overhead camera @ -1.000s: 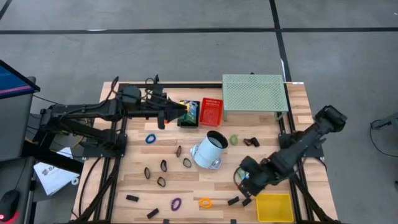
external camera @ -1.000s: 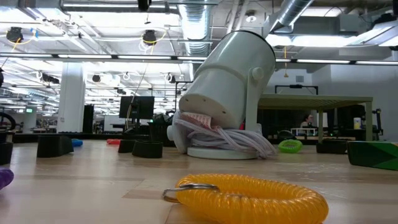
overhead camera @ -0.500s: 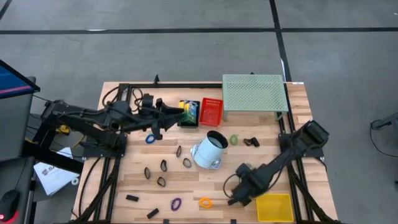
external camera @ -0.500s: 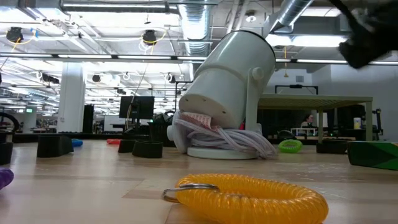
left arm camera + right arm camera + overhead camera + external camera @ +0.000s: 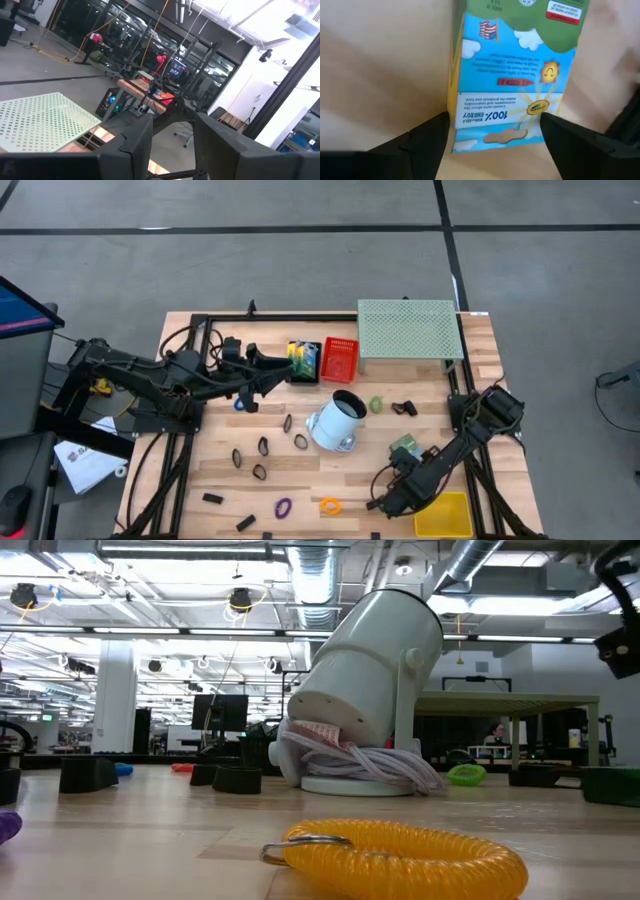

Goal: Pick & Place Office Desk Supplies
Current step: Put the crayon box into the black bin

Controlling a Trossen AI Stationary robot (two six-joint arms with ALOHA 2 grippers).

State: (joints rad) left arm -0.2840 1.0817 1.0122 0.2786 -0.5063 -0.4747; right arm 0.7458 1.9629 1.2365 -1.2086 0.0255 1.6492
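Observation:
A crayon box (image 5: pixel 512 75) with a blue and green printed face lies flat on the wooden table near its front right. My right gripper (image 5: pixel 492 125) (image 5: pixel 383 498) points steeply down over it, open, with one finger on each long side of the box; I see no touch. My left gripper (image 5: pixel 280 370) (image 5: pixel 173 145) hangs open and nearly level above the back left of the table, beside a black bin (image 5: pixel 303 362) that holds a yellow-green box. Nothing lies between its fingers. Rubber rings, orange (image 5: pixel 330 505), purple (image 5: pixel 283 507) and blue (image 5: pixel 241 404), and black binder clips (image 5: pixel 403 408) lie scattered.
A white lamp-like cylinder (image 5: pixel 335 422) stands tilted at mid-table, with cords at its base. At the back stand a red basket (image 5: pixel 339 358) and a green perforated shelf (image 5: pixel 408 330). A yellow tray (image 5: pixel 442 513) sits at the front right corner, beside my right gripper.
My right gripper has sunk toward the table and its near edge, tipping from slanted to steeply downward, and now stands over the crayon box. My left gripper has risen and shifted only slightly, staying beside the black bin.

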